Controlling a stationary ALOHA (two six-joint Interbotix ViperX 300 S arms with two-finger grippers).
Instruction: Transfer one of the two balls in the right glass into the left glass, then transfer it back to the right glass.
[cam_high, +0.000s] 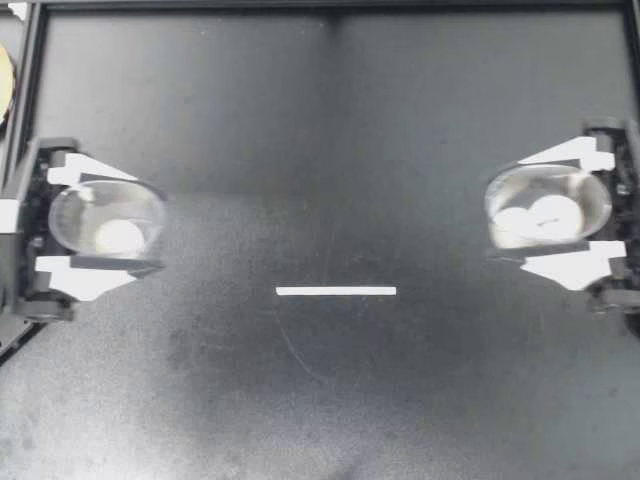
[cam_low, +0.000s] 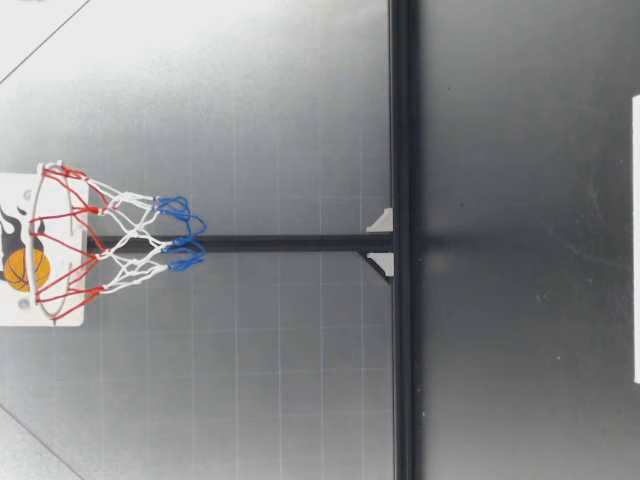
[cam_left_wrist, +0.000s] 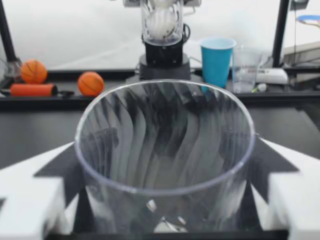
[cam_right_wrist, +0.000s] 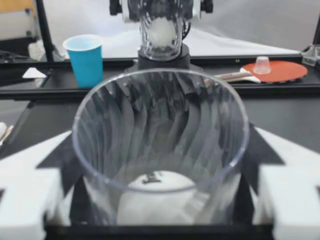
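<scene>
At the table's left edge my left gripper (cam_high: 105, 222) is shut on a clear ribbed glass (cam_high: 108, 215) that holds one white ball (cam_high: 120, 237). At the right edge my right gripper (cam_high: 552, 208) is shut on a second clear glass (cam_high: 548, 205), with two white balls (cam_high: 535, 220) side by side inside. In the left wrist view the left glass (cam_left_wrist: 165, 150) stands between the white fingers (cam_left_wrist: 30, 205), and the right glass (cam_left_wrist: 161, 22) shows far ahead. The right wrist view looks into the right glass (cam_right_wrist: 160, 145) at a ball (cam_right_wrist: 157, 200). The low view shows neither gripper.
A white tape strip (cam_high: 336, 291) lies mid-table. Behind the right arm stand a blue cup (cam_left_wrist: 217, 60), a clear cup (cam_left_wrist: 246, 67) and two orange mini basketballs (cam_left_wrist: 91, 83). A red paddle (cam_right_wrist: 272, 71) lies behind the left arm. A small hoop (cam_low: 60, 240) hangs on the black frame.
</scene>
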